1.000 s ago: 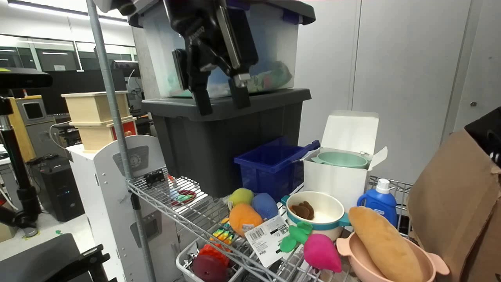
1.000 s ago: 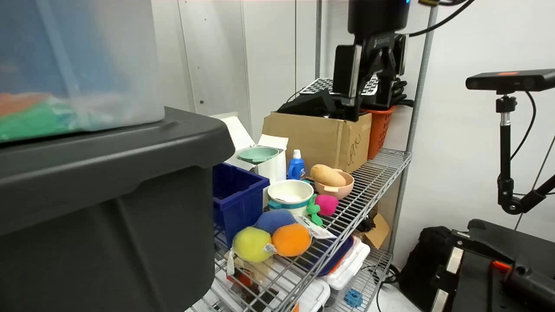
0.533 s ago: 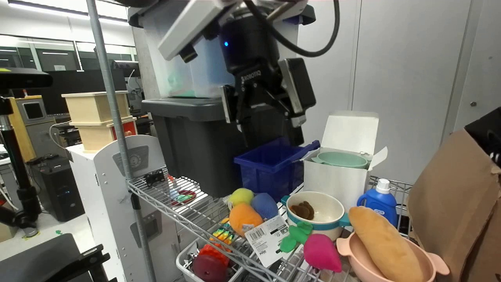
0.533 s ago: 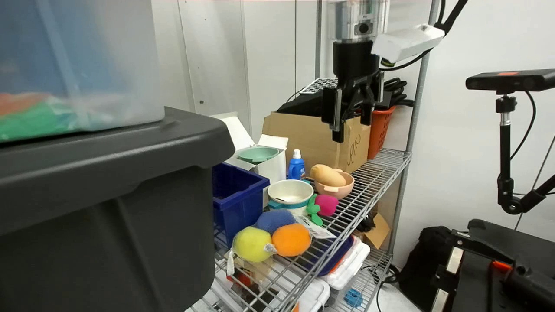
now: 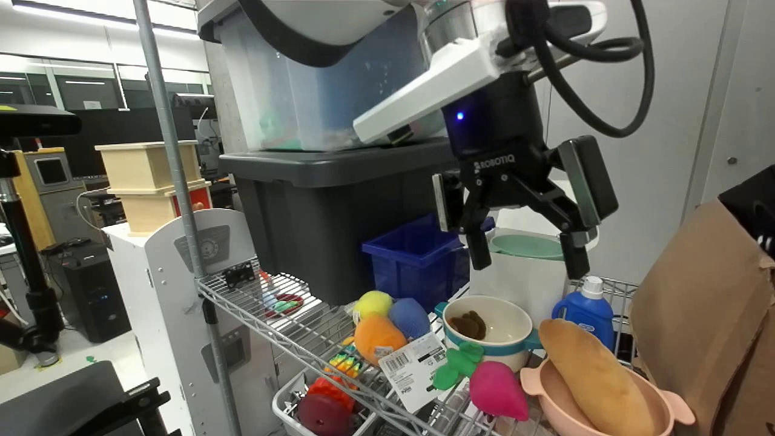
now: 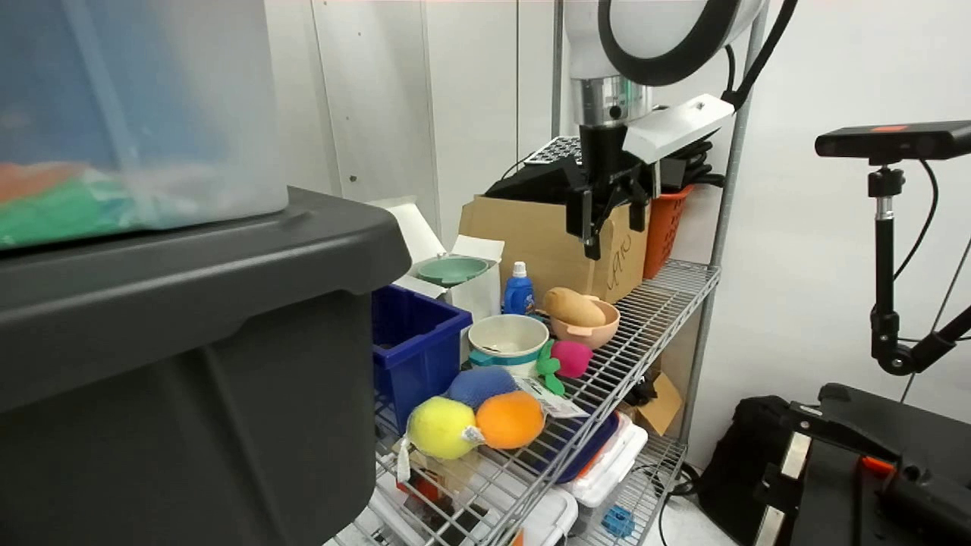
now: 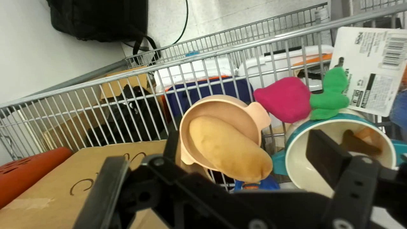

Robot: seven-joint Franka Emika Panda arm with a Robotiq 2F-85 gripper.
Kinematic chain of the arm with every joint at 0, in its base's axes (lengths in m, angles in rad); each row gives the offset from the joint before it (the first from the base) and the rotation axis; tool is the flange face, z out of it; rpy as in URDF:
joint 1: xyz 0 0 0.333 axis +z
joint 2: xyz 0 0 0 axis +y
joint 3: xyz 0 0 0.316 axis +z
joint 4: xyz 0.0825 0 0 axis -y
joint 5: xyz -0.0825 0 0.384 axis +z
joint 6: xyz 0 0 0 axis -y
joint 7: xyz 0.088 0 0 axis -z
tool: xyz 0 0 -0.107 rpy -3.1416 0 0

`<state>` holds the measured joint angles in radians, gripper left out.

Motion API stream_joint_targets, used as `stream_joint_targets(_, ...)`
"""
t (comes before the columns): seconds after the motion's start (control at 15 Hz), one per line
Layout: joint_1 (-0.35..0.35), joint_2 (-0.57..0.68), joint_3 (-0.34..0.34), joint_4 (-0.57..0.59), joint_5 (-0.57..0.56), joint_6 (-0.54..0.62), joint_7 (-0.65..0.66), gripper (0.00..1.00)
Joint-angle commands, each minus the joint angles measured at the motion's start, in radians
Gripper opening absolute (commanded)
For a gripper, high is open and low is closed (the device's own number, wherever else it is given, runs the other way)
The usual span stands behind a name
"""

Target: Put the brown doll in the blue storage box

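Note:
The brown doll [image 5: 596,375], a tan elongated plush, leans in the pink bowl [image 5: 666,418] with one end resting over the rim. In the wrist view the doll [image 7: 229,148] lies between and beyond the fingertips, untouched. My gripper [image 5: 528,260] hangs wide apart and empty above the shelf, in front of the white carton and higher than the doll. The blue storage box [image 5: 418,272] stands beside the dark grey tote; in an exterior view the box [image 6: 421,364] is partly hidden by that tote. It does not show in the wrist view.
A white pot [image 5: 493,321] with a brown item inside stands between box and bowl. Around it are a magenta plush [image 5: 497,390], a blue bottle [image 5: 587,312], a white carton [image 5: 514,284] and soft balls [image 6: 508,419]. A cardboard box [image 6: 531,235] stands behind the bowl.
The gripper has come down from in front of the stacked totes and moved across toward the pot and bowl, staying open. The doll and box have not moved.

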<state>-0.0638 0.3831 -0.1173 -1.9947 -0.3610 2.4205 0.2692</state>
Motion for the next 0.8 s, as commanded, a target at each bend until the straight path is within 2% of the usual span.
stream_joint_targets(0.0,0.032,0.119,-0.050,0.118,-0.011,-0.009,0.033,1.00)
stream_joint_targets(0.33,0.054,0.234,-0.078,0.247,0.012,-0.030,0.052,1.00)
stream_joint_targets(0.73,0.057,0.340,-0.064,0.412,0.075,-0.108,0.034,1.00)
